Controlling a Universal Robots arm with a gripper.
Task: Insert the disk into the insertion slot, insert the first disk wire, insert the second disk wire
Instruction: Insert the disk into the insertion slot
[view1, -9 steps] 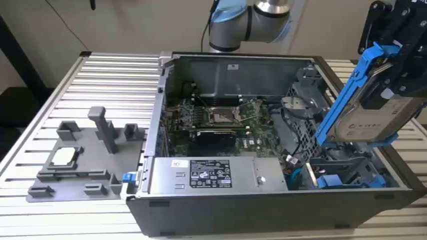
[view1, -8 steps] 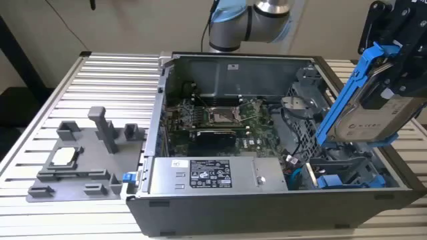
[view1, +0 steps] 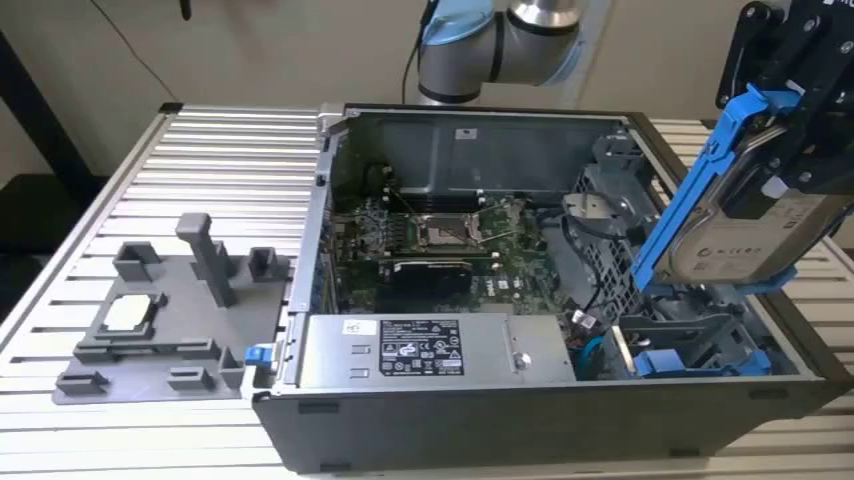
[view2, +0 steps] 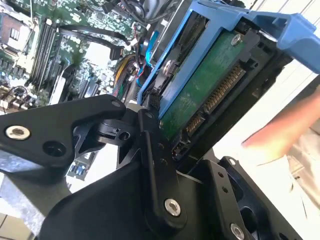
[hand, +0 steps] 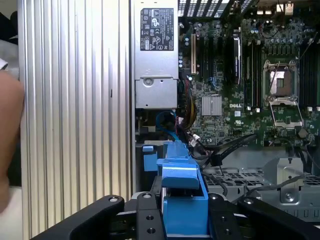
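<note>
The black two-fingered gripper (view1: 801, 150) is pinching the disk (view1: 742, 232), a flat rectangular silver-grey hard drive with a pale label in a bright blue plastic carrier frame. It is holding it steeply tilted in the air over one end of the open dark grey metal computer case (view1: 441, 410), the end lying toward the exterior view's right edge of the slatted aluminium worktop (view1: 200, 150). The lower end of the disk is hanging in the air above the insertion slot (view1: 687, 320), the narrow rectangular bay of the dark grey drive cage, and the two are not touching; the whole disk is standing clear above the cage. Another blue-ended carrier (view1: 663, 362) is sitting low in the cage, just beside the slot. In the first wrist view the black fingers (hand: 145, 220) are pressing on both sides of the blue frame, with the silver box-shaped power supply (hand: 156, 55) and the green motherboard (hand: 250, 75) lying beyond inside the case. In the second wrist view the disk's green circuit board side is facing the camera, and what looks like a blurred hand (view2: 280, 132) is showing just beside it. A grey moulded fixture plate with upright pegs (view1: 160, 320) is sitting near the worktop's edge at the exterior view's left, apart from the case
</note>
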